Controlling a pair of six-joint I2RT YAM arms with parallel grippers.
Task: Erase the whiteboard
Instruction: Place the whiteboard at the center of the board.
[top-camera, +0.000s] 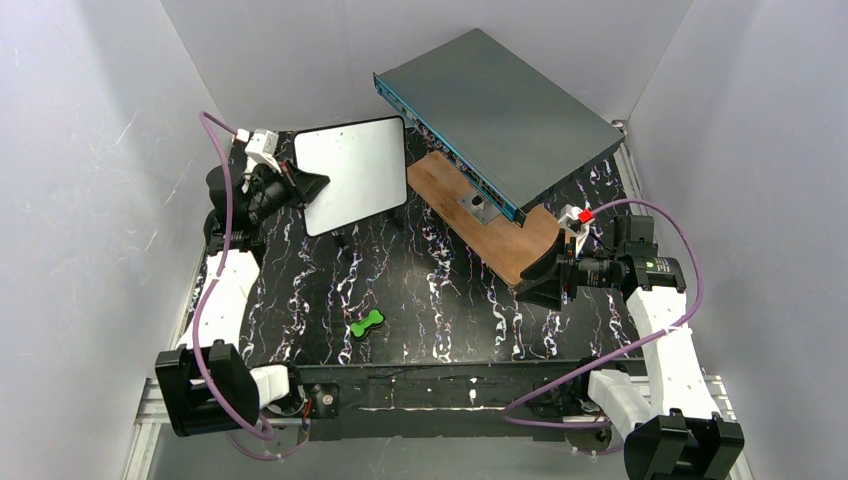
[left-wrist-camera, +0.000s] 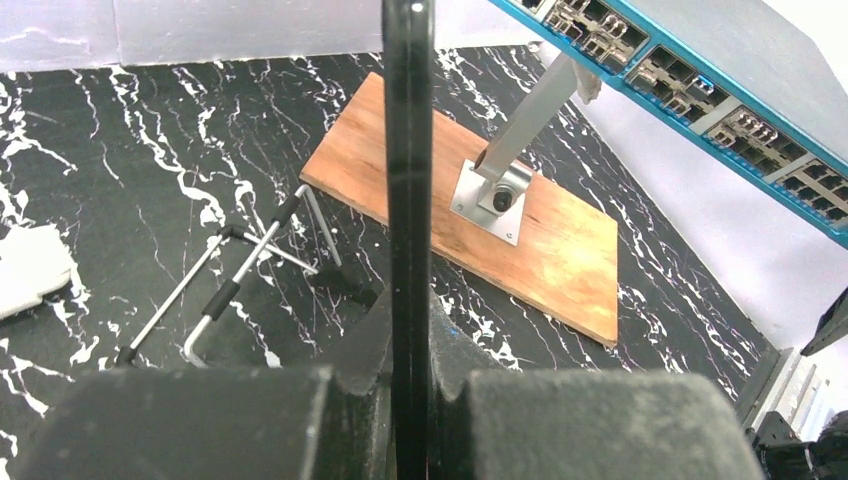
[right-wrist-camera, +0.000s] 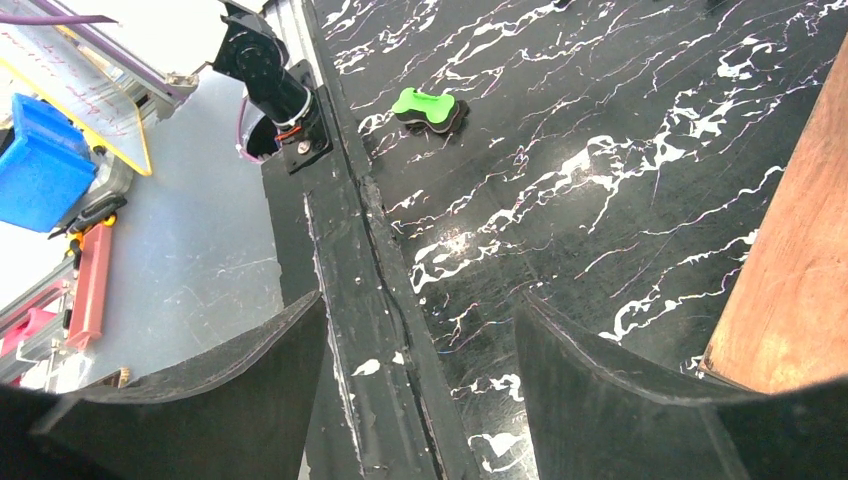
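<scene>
Your left claw is clamped on the left edge of the whiteboard, which is held raised and tilted over the far left of the table. The board's face shows plain white. Your right claw hangs wide apart, gripping nothing, just beside the near end of the plank. A green eraser lies near the front edge. Red script on a sheet off the table is too small to read.
</scene>
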